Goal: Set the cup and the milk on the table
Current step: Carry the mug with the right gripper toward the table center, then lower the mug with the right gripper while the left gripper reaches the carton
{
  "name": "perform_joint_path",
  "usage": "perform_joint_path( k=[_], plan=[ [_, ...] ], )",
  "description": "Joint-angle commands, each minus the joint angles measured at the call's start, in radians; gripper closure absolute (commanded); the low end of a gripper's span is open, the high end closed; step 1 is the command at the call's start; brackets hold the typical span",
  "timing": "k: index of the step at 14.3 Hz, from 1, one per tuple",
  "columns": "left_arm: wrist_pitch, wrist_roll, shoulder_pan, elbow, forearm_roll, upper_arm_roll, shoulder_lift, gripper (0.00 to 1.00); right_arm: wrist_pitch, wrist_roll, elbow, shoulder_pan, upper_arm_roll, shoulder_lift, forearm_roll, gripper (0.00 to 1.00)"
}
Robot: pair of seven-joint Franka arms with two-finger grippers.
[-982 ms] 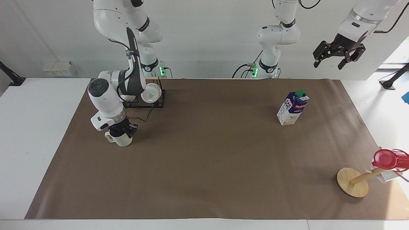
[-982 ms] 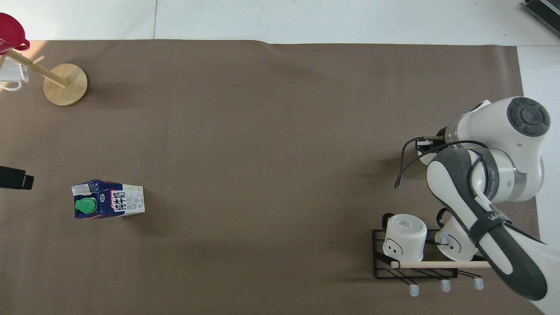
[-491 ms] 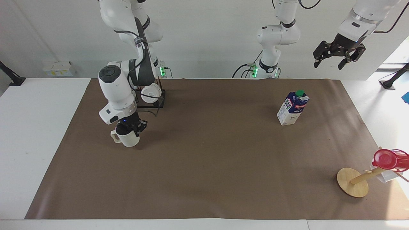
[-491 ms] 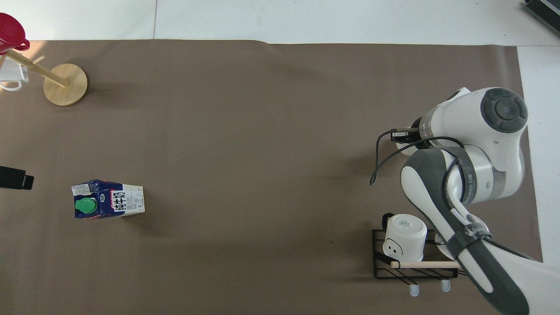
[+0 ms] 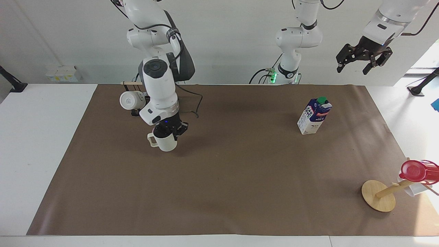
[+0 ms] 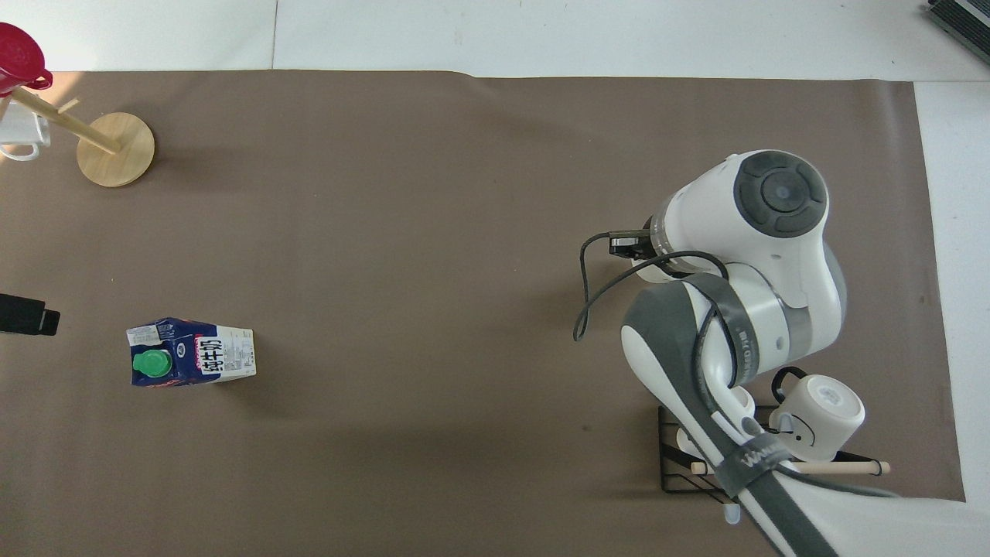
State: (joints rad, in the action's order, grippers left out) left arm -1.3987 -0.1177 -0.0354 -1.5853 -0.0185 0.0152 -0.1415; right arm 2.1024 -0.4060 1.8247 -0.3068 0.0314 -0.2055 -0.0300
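Cream-white cup (image 5: 165,142) (upright) | gripped at rim | right gripper (image 5: 169,131) jaws

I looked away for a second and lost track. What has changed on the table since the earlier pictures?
The right pincer, shut on the cup, has carried it along the table toward the middle, away from the right arm's end, passing the mug rack. The milk stands where it was, and the left pincer waits open in the air as before. The wooden stand is unmoved.
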Motion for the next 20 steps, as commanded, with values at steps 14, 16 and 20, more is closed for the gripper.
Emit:
perform_joint_path(
  k=[14, 16, 20],
  plan=[
    [-0.085, 0.001, 0.002, -0.157, 0.006, -0.006, -0.095, 0.0, -0.2, -0.471, -0.476, -0.346, -0.005, -0.339, -0.03, 1.0],
    [-0.083, 0.001, 0.0, -0.157, 0.006, -0.006, -0.095, 0.0, -0.2, -0.504, -0.524, -0.373, -0.008, -0.388, -0.03, 1.0],
    [-0.085, 0.003, -0.001, -0.166, 0.006, -0.006, -0.102, 0.0, -0.186, -0.534, -0.53, -0.405, -0.002, -0.411, -0.028, 1.0]
  ],
)
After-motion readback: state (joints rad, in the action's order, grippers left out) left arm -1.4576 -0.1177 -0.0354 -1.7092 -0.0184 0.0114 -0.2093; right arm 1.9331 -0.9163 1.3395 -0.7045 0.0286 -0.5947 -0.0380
